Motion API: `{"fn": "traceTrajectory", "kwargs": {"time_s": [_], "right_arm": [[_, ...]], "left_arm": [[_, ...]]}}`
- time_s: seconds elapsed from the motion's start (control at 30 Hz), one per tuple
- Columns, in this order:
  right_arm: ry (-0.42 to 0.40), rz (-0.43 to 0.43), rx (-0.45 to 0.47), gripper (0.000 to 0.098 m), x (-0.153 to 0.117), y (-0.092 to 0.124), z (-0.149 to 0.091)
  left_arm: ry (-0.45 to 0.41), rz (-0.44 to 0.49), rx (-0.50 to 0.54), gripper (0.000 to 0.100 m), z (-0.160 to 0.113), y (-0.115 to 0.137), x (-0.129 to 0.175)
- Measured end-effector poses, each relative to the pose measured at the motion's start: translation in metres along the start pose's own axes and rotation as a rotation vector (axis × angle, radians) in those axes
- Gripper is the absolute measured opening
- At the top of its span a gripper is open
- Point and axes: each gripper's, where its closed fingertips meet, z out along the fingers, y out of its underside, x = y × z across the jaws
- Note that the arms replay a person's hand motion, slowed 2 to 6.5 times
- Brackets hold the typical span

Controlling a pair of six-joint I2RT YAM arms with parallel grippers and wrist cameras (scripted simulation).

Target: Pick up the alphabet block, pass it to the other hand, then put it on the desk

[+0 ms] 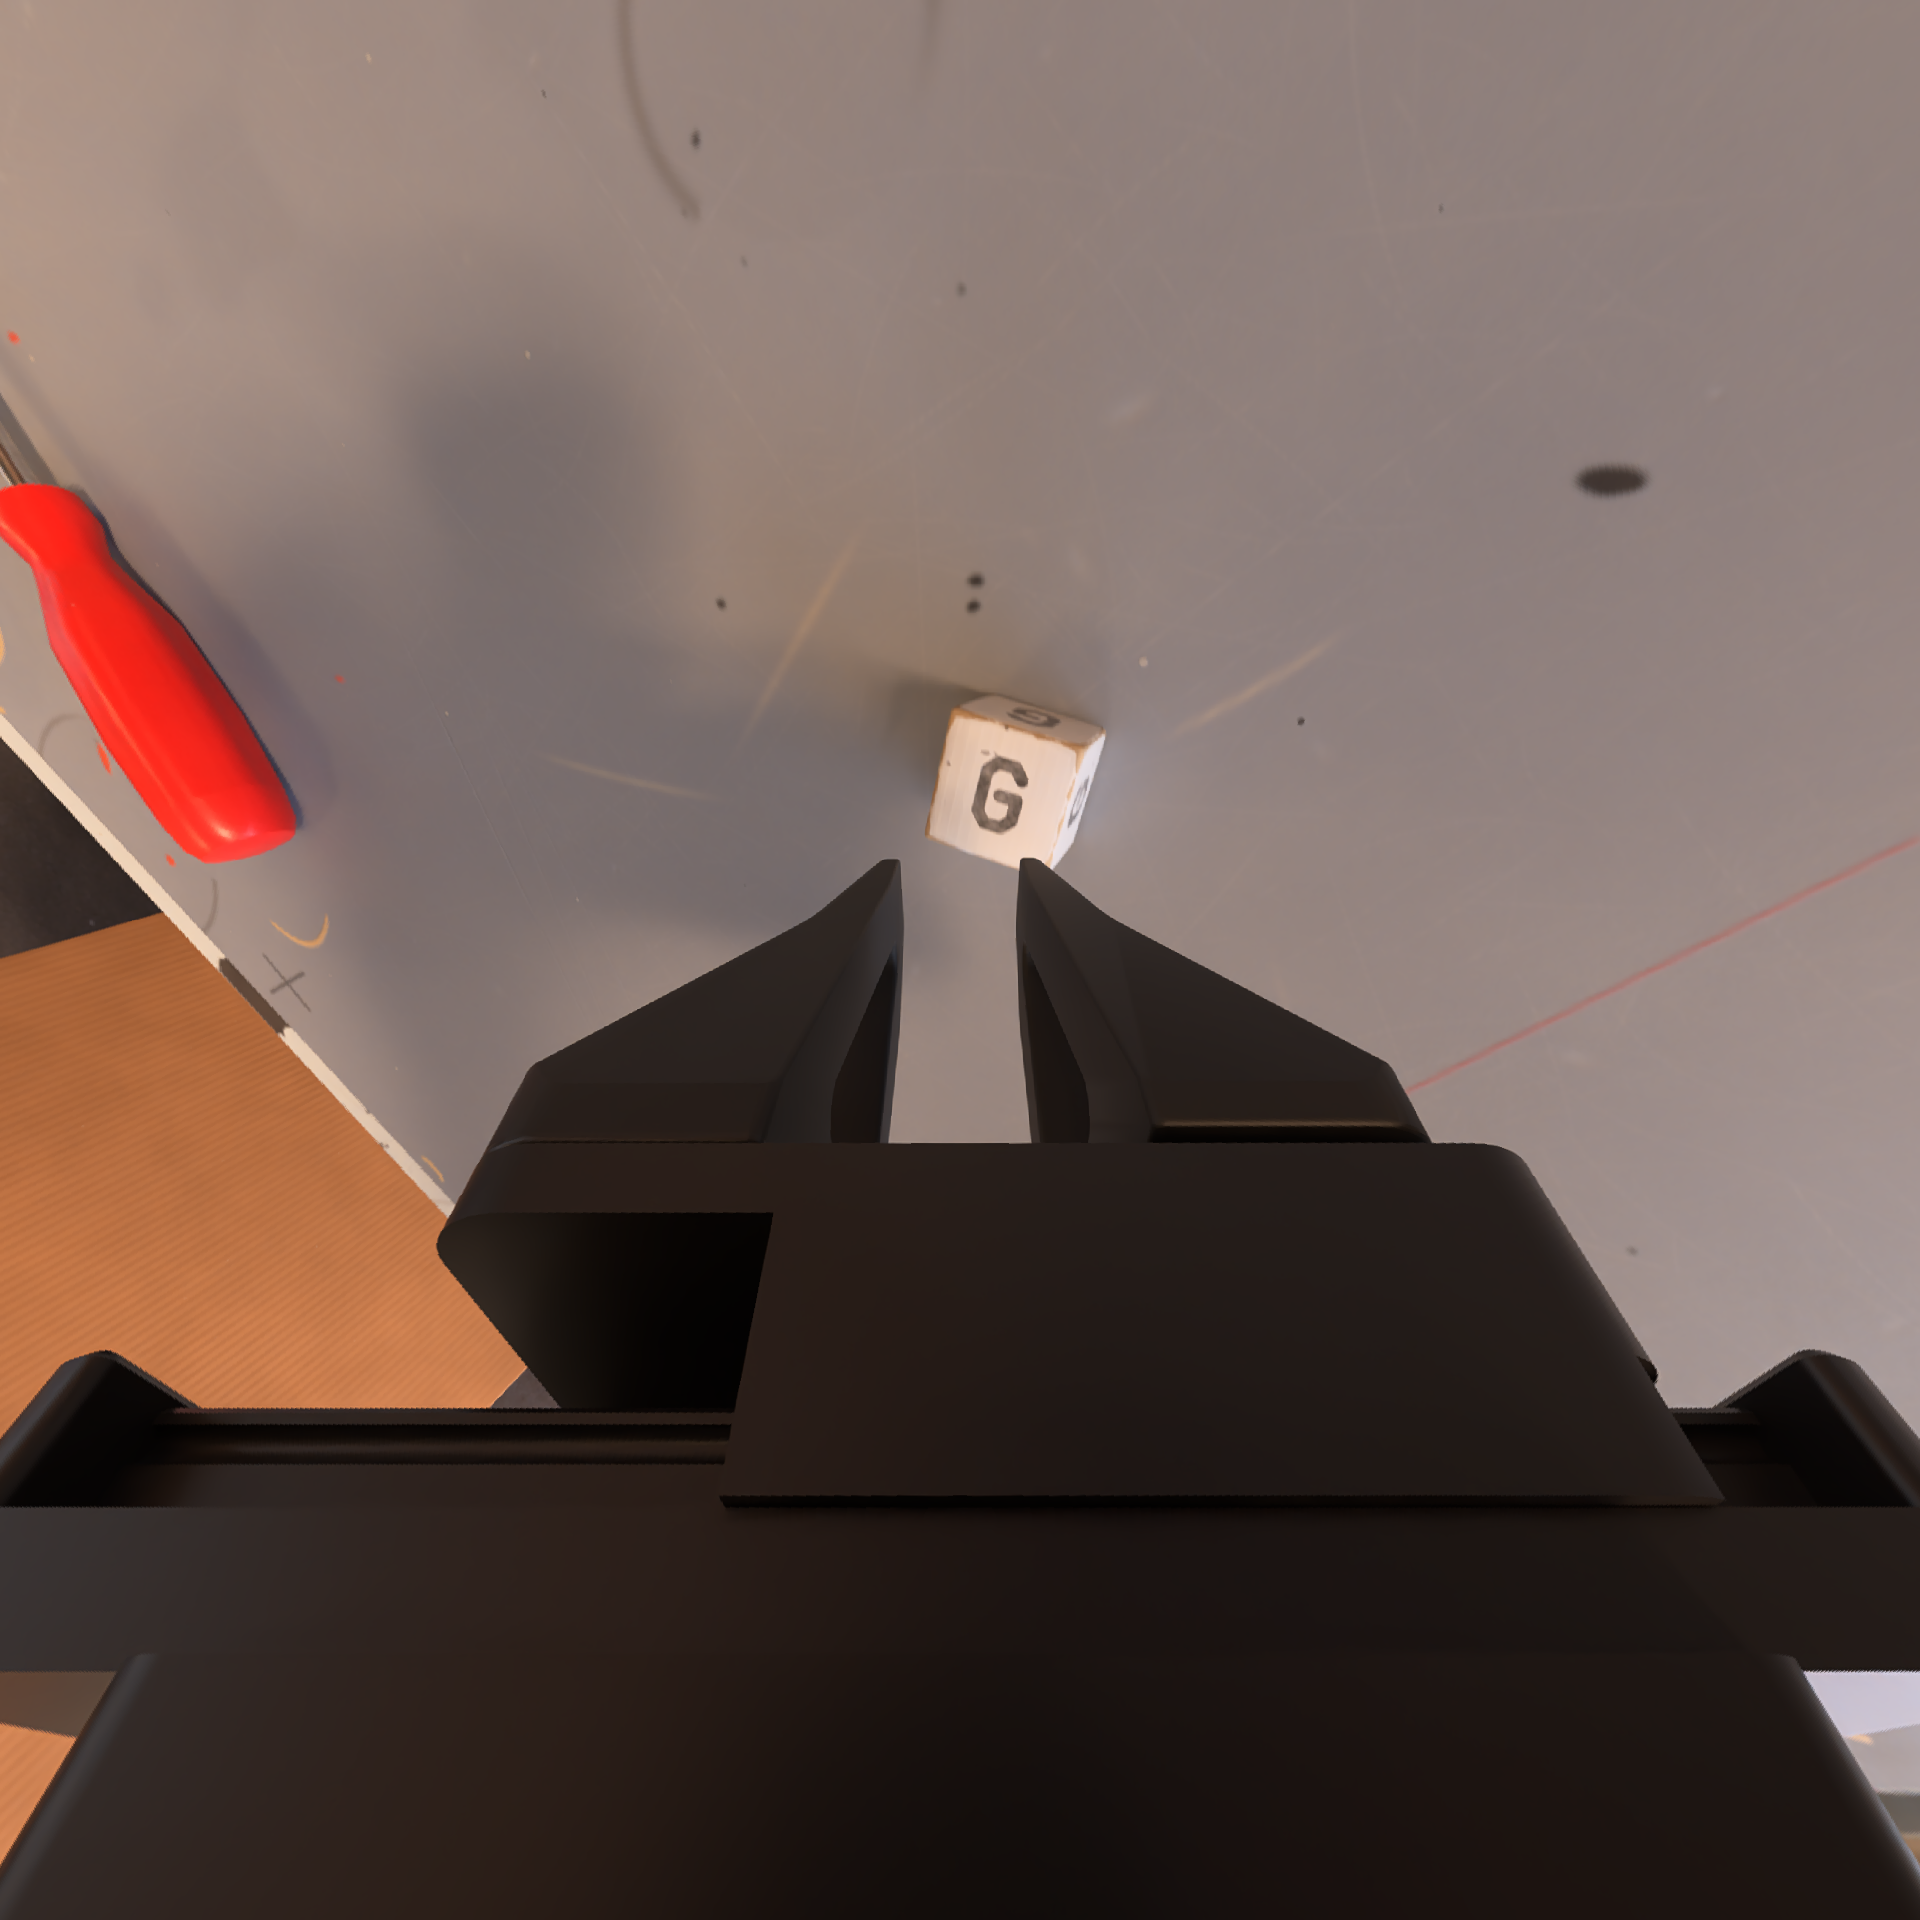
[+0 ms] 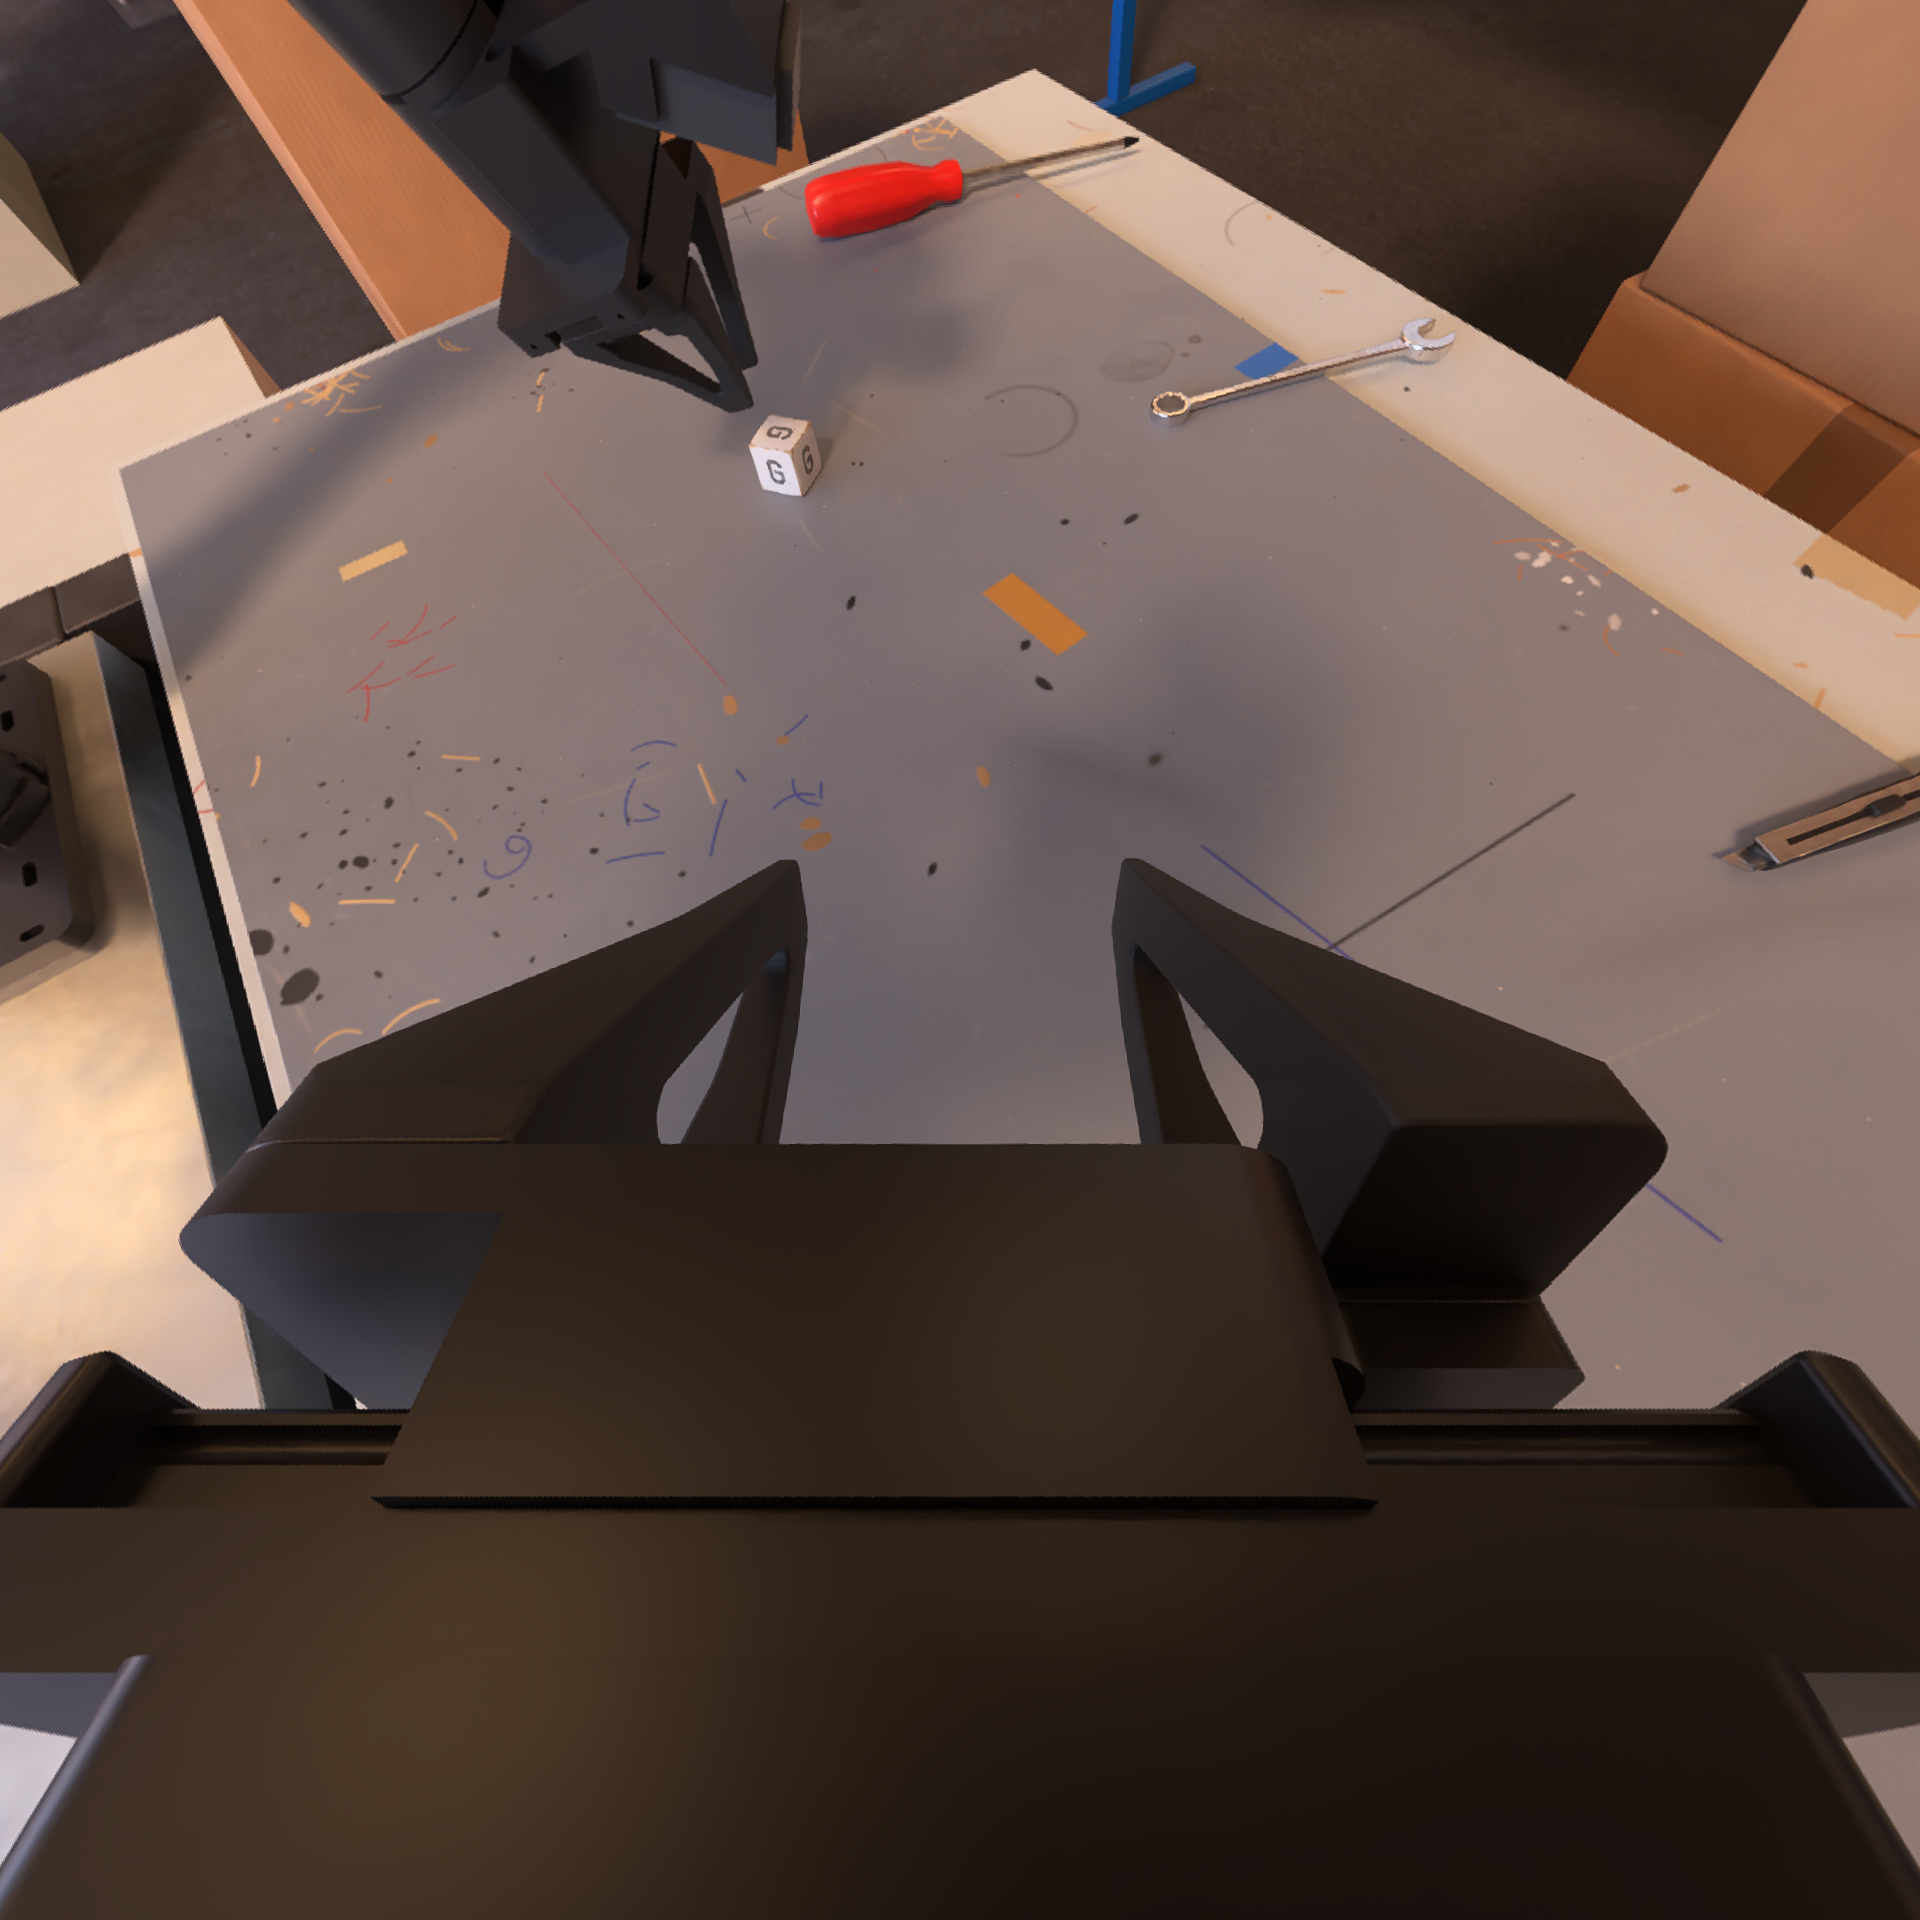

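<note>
The alphabet block (image 1: 1013, 784) is a small white cube with black letters. It rests on the grey desk (image 1: 1351, 312), just beyond my left fingertips. My left gripper (image 1: 958, 862) hovers above it, empty, its jaws only a narrow gap apart. In the right wrist view the block (image 2: 784, 457) sits far off on the desk (image 2: 935, 675), just below and right of the left gripper (image 2: 727, 384). My right gripper (image 2: 958, 862) is wide open and empty, well short of the block and above the desk's middle.
A red-handled screwdriver (image 1: 145, 675) lies left of the block near the desk edge; it also shows at the far edge in the right wrist view (image 2: 883, 197). A silver wrench (image 2: 1299, 369) and a utility knife (image 2: 1829, 826) lie at the right. Cardboard boxes (image 2: 1766, 343) stand beyond.
</note>
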Motion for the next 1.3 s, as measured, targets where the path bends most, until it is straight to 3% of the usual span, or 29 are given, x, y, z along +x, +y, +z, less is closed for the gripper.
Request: {"fn": "traceTrajectory", "kwargs": {"time_s": [0.2, 0.57, 0.77, 0.87, 1.07, 1.3], "right_arm": [[0.003, -0.020, -0.022, 0.0504, -0.002, 0.004, 0.003], [0.014, -0.054, -0.068, 0.0504, -0.003, 0.015, 0.008], [0.018, -0.059, -0.085, 0.0504, -0.002, 0.019, 0.010], [0.018, -0.057, -0.089, 0.0504, -0.002, 0.021, 0.010], [0.017, -0.057, -0.091, 0.0505, -0.002, 0.021, 0.010], [0.016, -0.058, -0.097, 0.0506, -0.002, 0.023, 0.010]], "left_arm": [[0.000, -0.020, 0.052, 0.018, 0.006, -0.009, 0.000], [0.078, -0.049, 0.098, 0.021, 0.006, -0.014, 0.007], [0.058, -0.071, 0.094, 0.050, 0.008, -0.011, 0.002], [0.052, -0.089, 0.094, 0.060, 0.006, -0.009, -0.001], [0.054, -0.132, 0.124, 0.069, -0.003, -0.009, -0.009], [0.089, -0.160, 0.176, 0.072, -0.017, -0.011, -0.011]]}}
